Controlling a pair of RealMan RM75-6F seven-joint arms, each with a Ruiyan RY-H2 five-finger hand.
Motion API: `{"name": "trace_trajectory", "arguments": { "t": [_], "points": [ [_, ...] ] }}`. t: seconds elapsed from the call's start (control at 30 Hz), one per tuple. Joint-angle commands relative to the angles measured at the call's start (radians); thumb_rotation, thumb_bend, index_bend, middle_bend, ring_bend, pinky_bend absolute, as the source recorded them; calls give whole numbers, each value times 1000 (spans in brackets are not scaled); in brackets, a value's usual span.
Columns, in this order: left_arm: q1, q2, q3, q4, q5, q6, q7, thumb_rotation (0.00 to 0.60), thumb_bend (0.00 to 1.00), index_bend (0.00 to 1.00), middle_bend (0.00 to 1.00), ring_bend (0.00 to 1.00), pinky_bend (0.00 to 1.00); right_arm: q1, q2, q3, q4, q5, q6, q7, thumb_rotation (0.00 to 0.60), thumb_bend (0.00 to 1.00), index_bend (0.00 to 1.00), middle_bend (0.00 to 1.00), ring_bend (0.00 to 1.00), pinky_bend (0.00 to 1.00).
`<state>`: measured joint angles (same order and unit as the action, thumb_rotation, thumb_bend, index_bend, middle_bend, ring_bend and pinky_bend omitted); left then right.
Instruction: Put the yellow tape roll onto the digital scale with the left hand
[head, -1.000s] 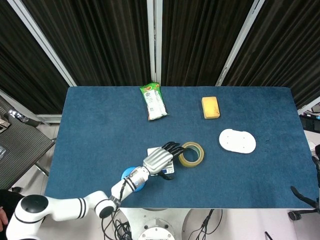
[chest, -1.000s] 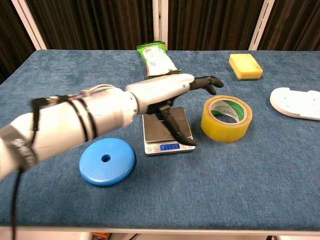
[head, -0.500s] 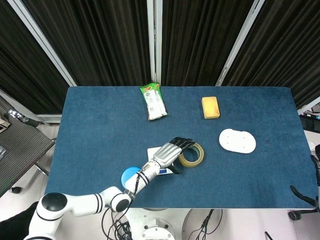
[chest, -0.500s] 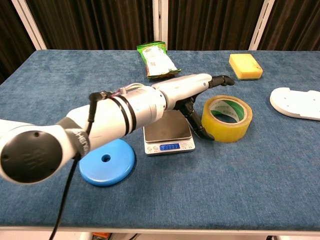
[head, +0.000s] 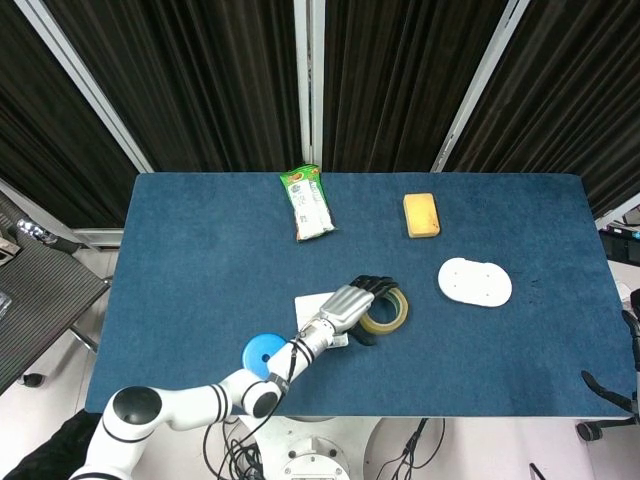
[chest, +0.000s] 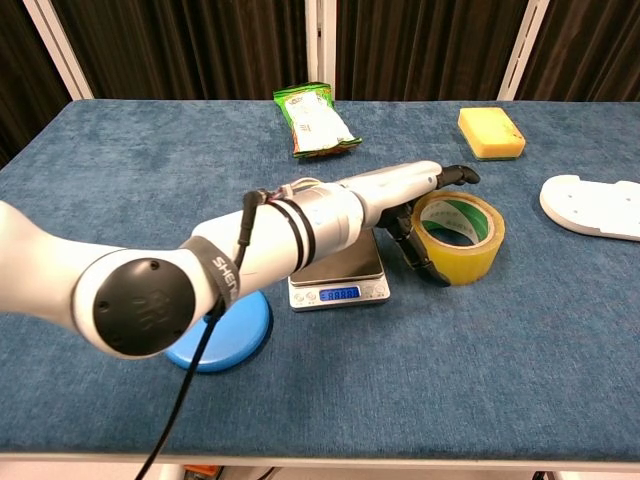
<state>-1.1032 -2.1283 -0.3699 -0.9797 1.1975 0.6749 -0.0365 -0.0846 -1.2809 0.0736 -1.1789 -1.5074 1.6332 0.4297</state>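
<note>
On the blue tabletop (chest: 120, 160) my left arm (chest: 290, 235) reaches across the digital scale (chest: 338, 280). The yellow tape roll (chest: 460, 240) lies on the tabletop just right of the scale. My left hand (chest: 420, 195) is over its left edge, fingers (chest: 462, 174) spread, holding nothing.

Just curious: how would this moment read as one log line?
left hand: reaching over yellow tape roll, not gripping | tape roll: on table beside digital scale | right hand: unseen
</note>
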Motion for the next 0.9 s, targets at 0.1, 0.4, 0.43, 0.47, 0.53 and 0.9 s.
{"name": "trace_trajectory", "arguments": {
  "t": [0.1, 0.4, 0.43, 0.47, 0.53, 0.9],
  "points": [
    [-21, -11, -1, 30, 4, -7, -6, 600, 79, 101, 175, 0, 22, 0, -1, 0, 1, 2, -4, 0, 600, 53, 0, 0, 0, 0],
    [-10, -29, 4, 52, -3, 46, 10, 600, 137, 239, 285, 165, 246, 2, -6, 0, 7, 6, -13, -1, 600, 55, 0, 0, 0, 0],
    [-7, -27, 4, 46, -3, 52, 4, 600, 141, 244, 289, 178, 251, 2, -7, 0, 7, 6, -13, -1, 600, 55, 0, 0, 0, 0],
    [-3, -24, 2, 37, 2, 63, -2, 600, 149, 251, 299, 195, 258, 3, -6, 0, 7, 6, -14, -2, 600, 56, 0, 0, 0, 0],
    [1, -18, 2, 23, 15, 87, -4, 600, 161, 263, 318, 226, 283, 3, -6, 0, 7, 6, -15, -3, 600, 58, 0, 0, 0, 0],
    [84, 129, 31, -193, 61, 217, 55, 600, 193, 274, 334, 271, 324, 10, -10, -6, 2, -1, -27, -20, 600, 60, 0, 0, 0, 0]
  ]
}}
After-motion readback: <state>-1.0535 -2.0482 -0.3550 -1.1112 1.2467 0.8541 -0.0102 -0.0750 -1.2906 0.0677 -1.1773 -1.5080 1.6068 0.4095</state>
